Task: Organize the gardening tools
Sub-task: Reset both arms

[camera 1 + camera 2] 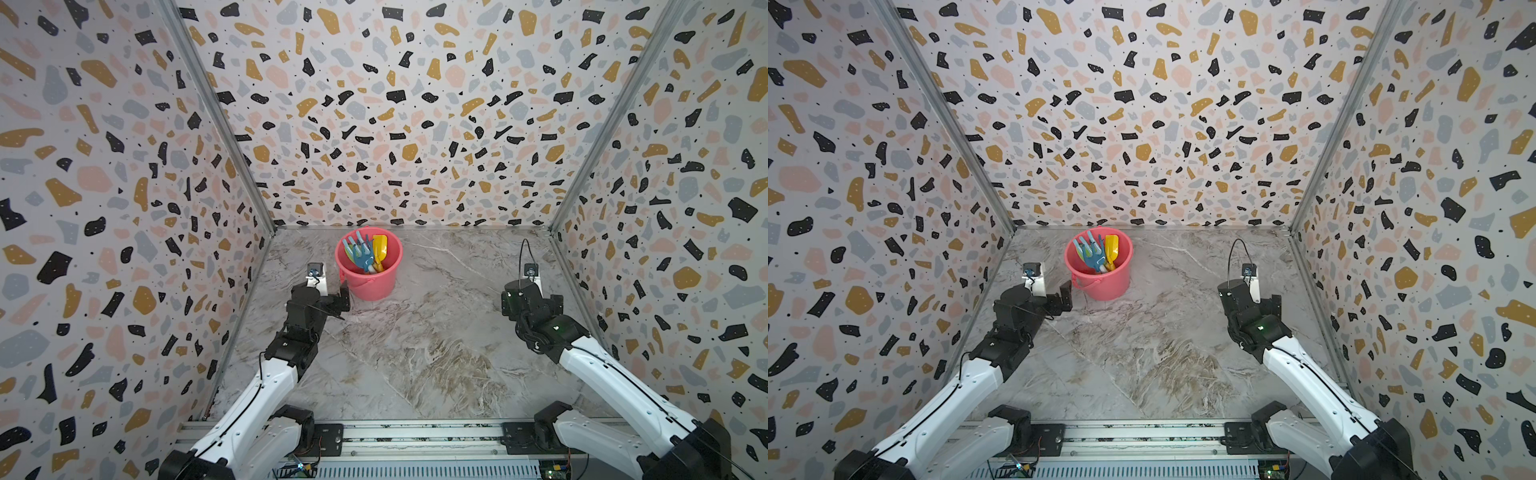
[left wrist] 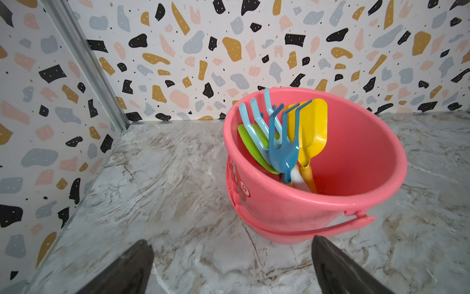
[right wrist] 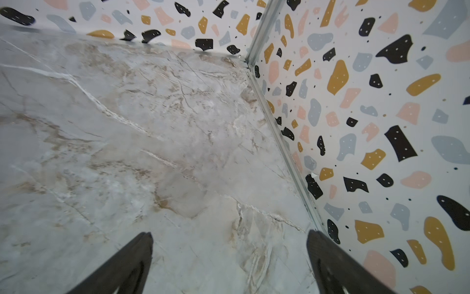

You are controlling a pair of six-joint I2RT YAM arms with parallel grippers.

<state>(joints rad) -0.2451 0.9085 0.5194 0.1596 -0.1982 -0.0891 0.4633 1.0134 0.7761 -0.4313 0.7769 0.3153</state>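
The plastic toy gardening tools (image 1: 365, 253) stand heads-up inside the pink plastic bucket (image 1: 370, 286), far and left of centre on the marbled bench (image 1: 436, 332). They are a light-blue rake (image 2: 254, 127), a dark-blue rake (image 2: 282, 150), a yellow shovel (image 2: 314, 132) and a green spade (image 2: 250, 145) (handles mostly hidden). The left end effector (image 2: 231, 244) hangs just near-left of the bucket, wide and empty. The right end effector (image 3: 229, 236), equally wide and empty, is by the terrazzo-patterned right wall (image 3: 381, 127).

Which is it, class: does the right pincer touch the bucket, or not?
Apart. Both top views show a broad stretch of bare table between the right pincer and the bucket.
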